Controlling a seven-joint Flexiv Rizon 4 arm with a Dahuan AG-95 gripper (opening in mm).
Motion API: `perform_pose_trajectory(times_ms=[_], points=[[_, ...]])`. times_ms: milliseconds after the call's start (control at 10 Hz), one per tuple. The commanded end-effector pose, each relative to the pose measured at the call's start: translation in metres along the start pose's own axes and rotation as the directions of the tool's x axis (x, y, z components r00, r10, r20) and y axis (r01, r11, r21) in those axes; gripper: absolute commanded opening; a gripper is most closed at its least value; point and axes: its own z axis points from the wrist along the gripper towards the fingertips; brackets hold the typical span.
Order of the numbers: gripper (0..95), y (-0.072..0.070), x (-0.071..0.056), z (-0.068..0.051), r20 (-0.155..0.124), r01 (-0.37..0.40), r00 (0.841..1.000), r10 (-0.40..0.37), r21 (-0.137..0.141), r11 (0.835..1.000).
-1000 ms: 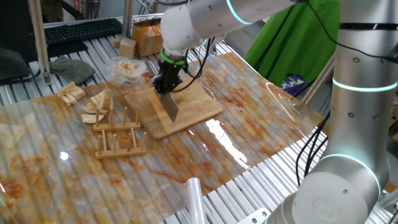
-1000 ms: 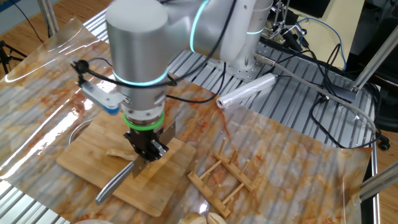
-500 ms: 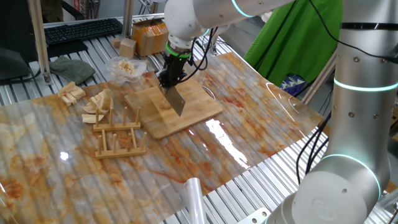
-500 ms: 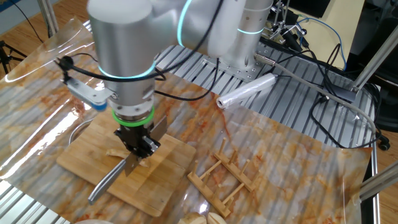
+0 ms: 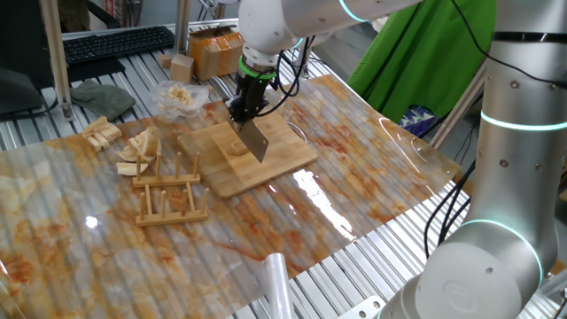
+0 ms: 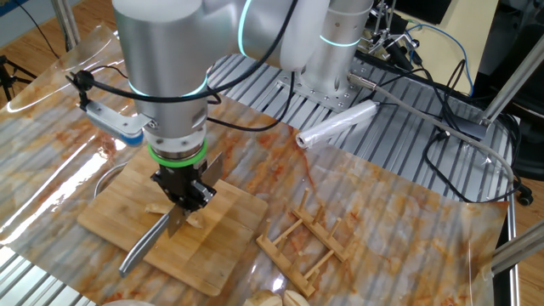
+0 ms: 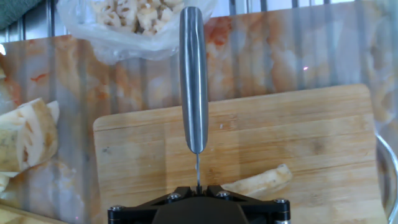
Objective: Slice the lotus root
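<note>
My gripper [image 7: 198, 188] is shut on a steel knife [image 7: 193, 81], clamping its thin blade edge-on while the handle runs away from the hand. From one fixed view the gripper [image 5: 241, 111] hangs over the wooden board [image 5: 226, 177], the blade [image 5: 257, 142] slanting down to it. The lotus root [image 7: 258, 180], a small pale chunk, lies on the board [image 7: 311, 143] just right of the jaws. It also shows as lotus root [image 5: 235, 148] beside the blade, and as lotus root [image 6: 195, 219] under the gripper [image 6: 183, 197].
A clear plastic bag of pale bits [image 5: 177, 96] lies behind the board. Larger tan wedges [image 5: 137, 146] sit to its left. A wooden rack [image 5: 168, 190] stands in front of the board. A roll of film [image 5: 276, 283] lies at the table's near edge.
The arm has raised the knife slightly and shifted it a little over the board. The grip on the knife is unchanged, and the lotus root chunk stays on the board.
</note>
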Motion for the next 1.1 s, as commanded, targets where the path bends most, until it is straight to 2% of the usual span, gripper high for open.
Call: perform_pose_trajectory(times_ms=[100,300,800,1100], points=[[0.0,0.0,-0.001,0.003,0.001,0.03,1.0,-0.03,0.0,1.0],[0.0,0.002,-0.001,0.008,0.001,0.036,0.999,-0.036,-0.003,0.999],[0.0,0.012,-0.001,0.005,-0.003,0.056,0.998,-0.056,0.005,0.998],[0.0,0.012,-0.001,0.005,-0.006,0.087,0.996,-0.087,0.029,0.996]])
